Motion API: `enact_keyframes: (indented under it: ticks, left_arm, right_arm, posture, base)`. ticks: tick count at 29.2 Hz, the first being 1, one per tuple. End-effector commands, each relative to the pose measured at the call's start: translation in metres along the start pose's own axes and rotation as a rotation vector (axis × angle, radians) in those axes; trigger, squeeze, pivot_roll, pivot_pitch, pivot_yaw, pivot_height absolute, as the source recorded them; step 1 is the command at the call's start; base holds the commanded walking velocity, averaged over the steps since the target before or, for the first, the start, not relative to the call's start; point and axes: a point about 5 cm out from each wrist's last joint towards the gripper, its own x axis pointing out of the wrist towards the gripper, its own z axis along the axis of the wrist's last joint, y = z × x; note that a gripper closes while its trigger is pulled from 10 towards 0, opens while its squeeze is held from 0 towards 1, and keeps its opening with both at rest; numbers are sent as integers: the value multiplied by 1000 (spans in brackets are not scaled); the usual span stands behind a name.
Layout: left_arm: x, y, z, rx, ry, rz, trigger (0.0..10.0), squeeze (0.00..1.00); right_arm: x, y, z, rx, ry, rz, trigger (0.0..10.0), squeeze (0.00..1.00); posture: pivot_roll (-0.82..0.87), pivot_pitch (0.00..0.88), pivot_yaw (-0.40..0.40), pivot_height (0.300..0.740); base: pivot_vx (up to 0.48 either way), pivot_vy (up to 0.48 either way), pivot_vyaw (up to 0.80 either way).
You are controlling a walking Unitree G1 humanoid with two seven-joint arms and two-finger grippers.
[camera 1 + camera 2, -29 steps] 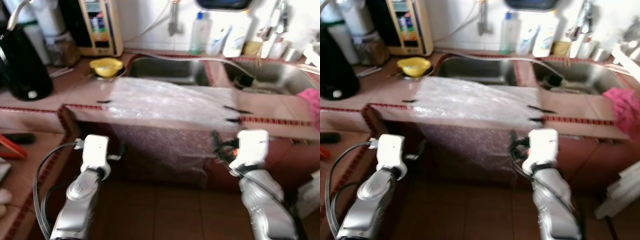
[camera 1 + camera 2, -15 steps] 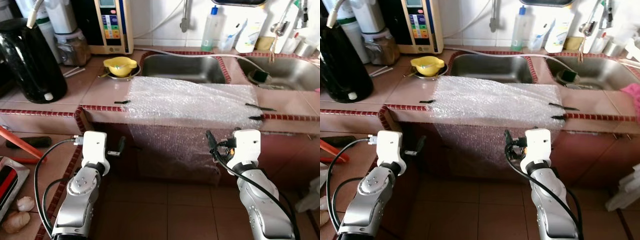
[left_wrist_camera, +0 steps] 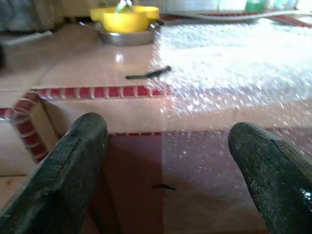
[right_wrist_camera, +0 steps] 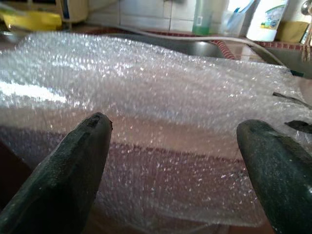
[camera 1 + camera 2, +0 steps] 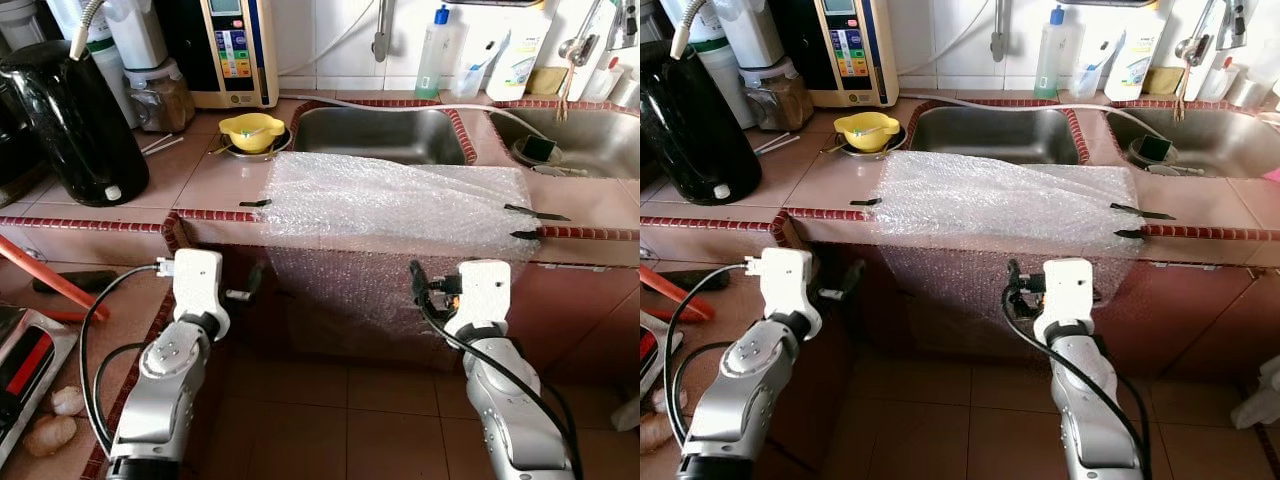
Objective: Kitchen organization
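Risk: as I judge it, the bubble wrap (image 5: 395,205) could slide off the counter (image 5: 215,185) if either gripper tugs the hanging part, since only thin black strips (image 5: 254,203) at its side edges seem to pin it down (whether they are tape I cannot tell).
Second risk: a reach across the sheet could knock the yellow bowl (image 5: 250,130) in the upper left of the frame, just beyond the sheet's far corner.
Bubble wrap, look: clear, dimpled, glinting white where light strikes it; crumpled in soft ridges on top, smoother where it hangs.
Bubble wrap, place: centre of the frame, spread flat on the tiled counter in front of the sink (image 5: 375,135), its near half draped over the red-trimmed edge and down the cabinet front.
Left gripper (image 3: 165,180): fingers spread wide, nothing between them, held low before the counter edge at the sheet's left side.
Right gripper (image 4: 175,170): fingers likewise wide apart and empty, facing the draped sheet from close by, not touching it.
Surroundings: black kettle (image 5: 75,125) at far upper left; bottles (image 5: 432,52) along the top edge behind the sink.
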Motion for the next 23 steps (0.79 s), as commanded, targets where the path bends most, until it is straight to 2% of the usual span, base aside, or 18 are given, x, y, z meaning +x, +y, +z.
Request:
enact_keyframes:
  ticks: [1,3,5,8,19,23]
  left_arm:
    - [-3,5,-1,6,-7,41,10000,0]
    - [-6,3,-3,-15,-2,57,10000,0]
    - [-9,1,-4,-14,-2,54,10000,0]
    - [-12,-2,-3,-12,-15,41,10000,0]
    - [-10,-8,15,-56,-91,-13,10000,0]
    - [-9,-10,14,-69,-86,-24,10000,0]
  right_arm:
    - [3,-2,14,-9,-67,-2,10000,0]
    - [3,0,17,-1,-74,37,10000,0]
    - [3,0,15,1,-24,35,10000,0]
    - [1,4,17,-22,-45,98,10000,0]
    - [1,4,22,-3,-62,132,10000,0]
    - [-2,6,22,-10,-63,150,10000,0]
  posture:
    - [88,0,38,740]
    - [87,0,28,740]
    - [87,0,10,740]
    - [91,0,-6,740]
    - [78,0,-10,740]
    - [67,0,-12,740]
  base:
    - [0,0,0]
    - [0,0,0]
    - [0,0,0]
    - [0,0,0]
    - [0,0,0]
    - [0,0,0]
